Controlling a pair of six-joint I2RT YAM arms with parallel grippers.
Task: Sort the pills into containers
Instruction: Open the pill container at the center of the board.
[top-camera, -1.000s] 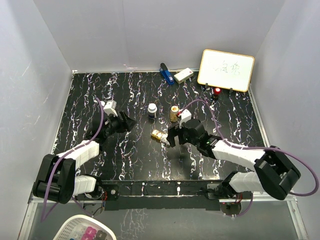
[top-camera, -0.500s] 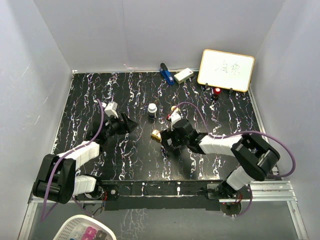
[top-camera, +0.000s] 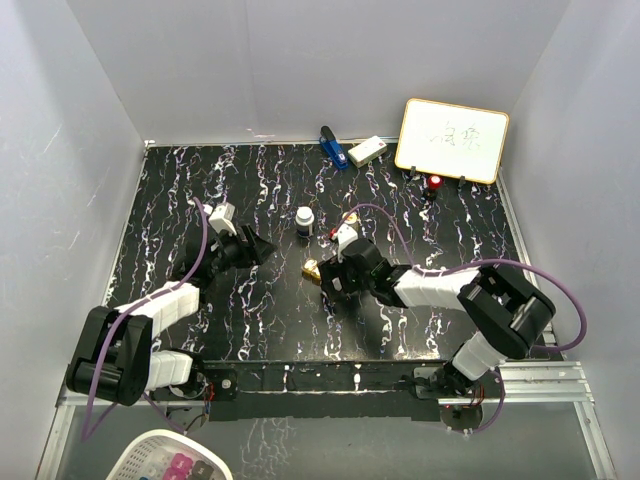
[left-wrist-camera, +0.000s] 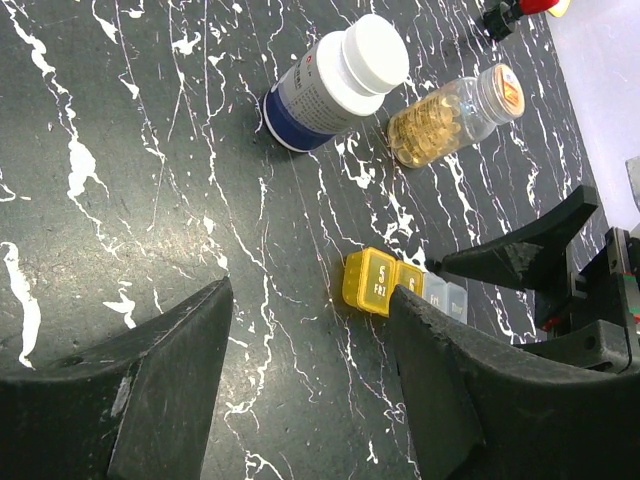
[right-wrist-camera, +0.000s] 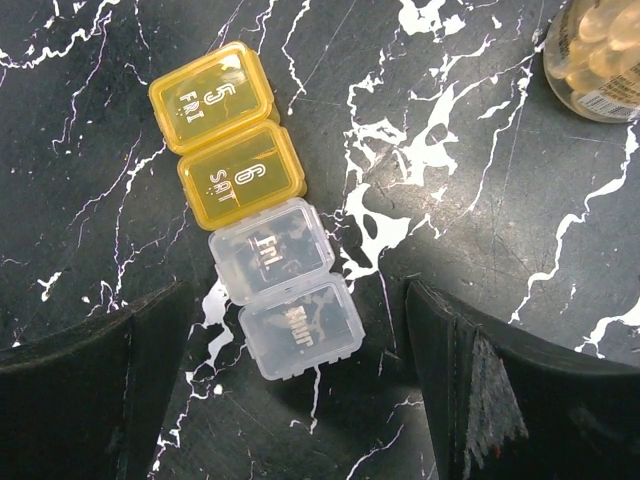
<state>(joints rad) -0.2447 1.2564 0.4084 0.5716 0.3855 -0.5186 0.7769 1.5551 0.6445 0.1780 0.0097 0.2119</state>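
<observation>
The small oblong pill box (top-camera: 312, 268) lies mid-table, two yellow sections and two clear ones, lids shut; it also shows in the right wrist view (right-wrist-camera: 255, 210) and the left wrist view (left-wrist-camera: 380, 283). My right gripper (top-camera: 326, 279) is open just above it, fingers either side of the clear end (right-wrist-camera: 300, 400). The white bottle with the white cap (top-camera: 304, 221) (left-wrist-camera: 335, 85) stands behind. The golden-amber bottle (left-wrist-camera: 450, 115) (right-wrist-camera: 595, 55) stands beside it, mostly hidden by my right wrist in the top view. My left gripper (top-camera: 262, 248) (left-wrist-camera: 310, 390) is open and empty, left of the box.
A blue object (top-camera: 332, 147) and a white block (top-camera: 367, 150) lie at the back edge. A small whiteboard (top-camera: 452, 140) leans at the back right with a red-topped item (top-camera: 435, 183) before it. A white basket (top-camera: 170, 462) sits below the table's front.
My right gripper has moved left and forward, from beside the pill box to over its clear end. The left arm has barely moved.
</observation>
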